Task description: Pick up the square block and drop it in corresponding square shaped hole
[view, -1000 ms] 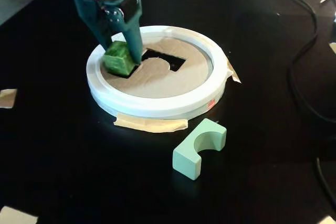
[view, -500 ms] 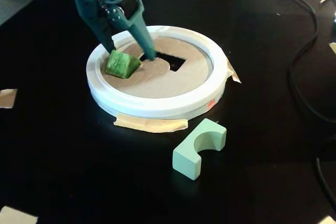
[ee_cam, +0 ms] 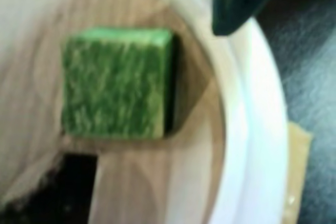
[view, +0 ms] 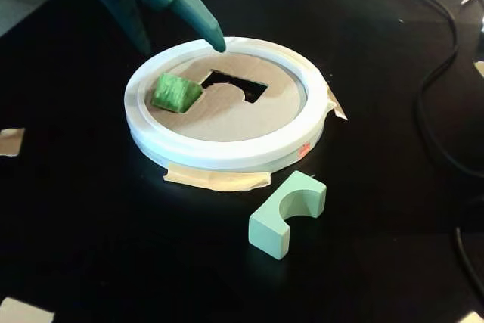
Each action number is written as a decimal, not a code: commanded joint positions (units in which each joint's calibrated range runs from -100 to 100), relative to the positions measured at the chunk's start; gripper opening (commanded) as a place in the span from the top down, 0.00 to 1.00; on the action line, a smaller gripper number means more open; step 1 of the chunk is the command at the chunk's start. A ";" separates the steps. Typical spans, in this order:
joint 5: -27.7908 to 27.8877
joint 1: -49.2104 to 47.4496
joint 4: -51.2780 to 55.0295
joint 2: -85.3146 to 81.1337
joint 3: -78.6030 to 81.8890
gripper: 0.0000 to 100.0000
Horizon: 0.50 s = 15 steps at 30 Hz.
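The square block (view: 175, 92), a dark green mottled cube, lies tilted at the left of the tan cardboard disc (view: 219, 120). It looks partly sunk into the square shaped hole, which it mostly covers. In the wrist view the block (ee_cam: 115, 90) fills the middle, with a dark sliver of the hole (ee_cam: 171, 98) along its right side. My gripper (view: 180, 45) hangs open above the ring's far left edge, clear of the block and holding nothing. The wrist view shows only one dark fingertip (ee_cam: 239, 1), over the white ring (ee_cam: 252, 129).
The arch-shaped cut-out (view: 236, 85) is to the right of the block. The white ring (view: 227, 155) is taped to the black table. A pale mint arch block (view: 287, 214) lies in front of the ring. Black cables (view: 439, 81) run along the right side.
The gripper let go of the block, opened wider and rose back towards the far left. The block tipped and settled lower on the disc.
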 commanded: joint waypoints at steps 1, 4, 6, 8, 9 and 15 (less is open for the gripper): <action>0.83 4.76 0.38 -5.16 -3.68 0.00; 2.98 8.13 0.28 -4.98 -3.86 0.00; 4.30 11.75 0.28 -4.98 -3.04 0.00; 4.40 12.75 0.28 -4.44 -2.95 0.00; 4.40 12.75 0.28 -3.28 -2.95 0.00; 3.81 8.88 -3.43 6.75 -3.86 0.00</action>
